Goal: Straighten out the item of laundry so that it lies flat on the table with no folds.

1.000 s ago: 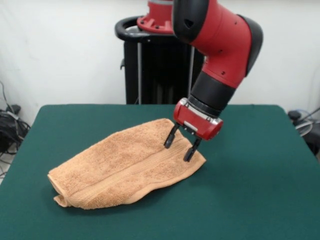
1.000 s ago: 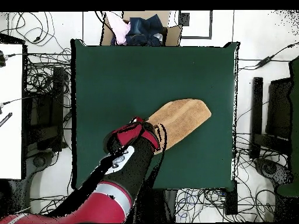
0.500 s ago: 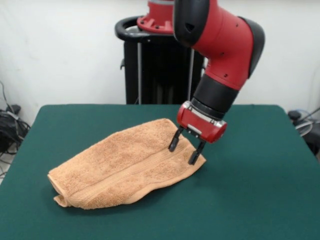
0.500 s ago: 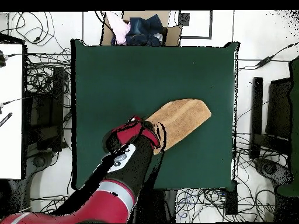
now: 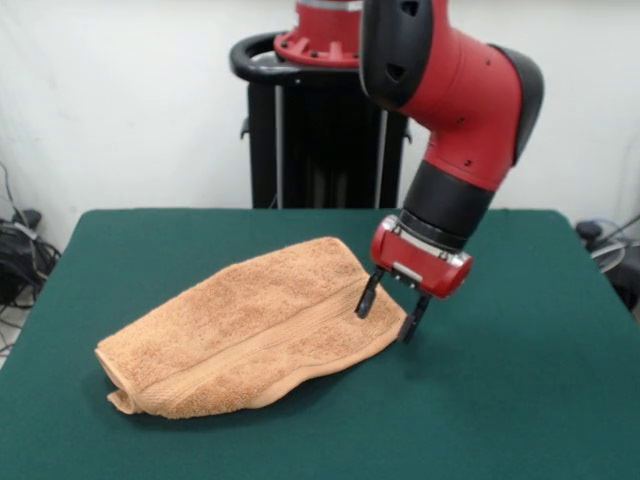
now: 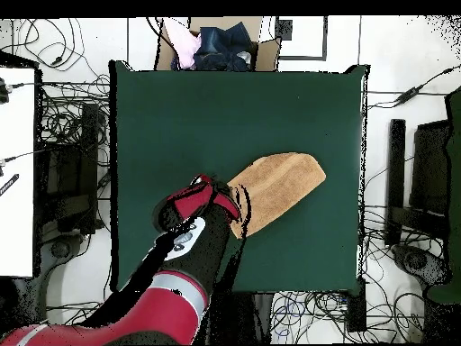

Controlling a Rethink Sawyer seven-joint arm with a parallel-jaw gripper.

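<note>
1. We see the towel (image 5: 250, 335) lying folded and bunched on the table (image 5: 520, 400).
2. We note the gripper (image 5: 388, 318) at the towel's corner, jaws apart, apparently gripping nothing.

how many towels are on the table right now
1. A single light orange-tan terry cloth towel lies folded over on the dark green felt table, running from its front-left part toward the middle, where the open red and black gripper straddles its end. Nothing suggests another underneath.
</note>
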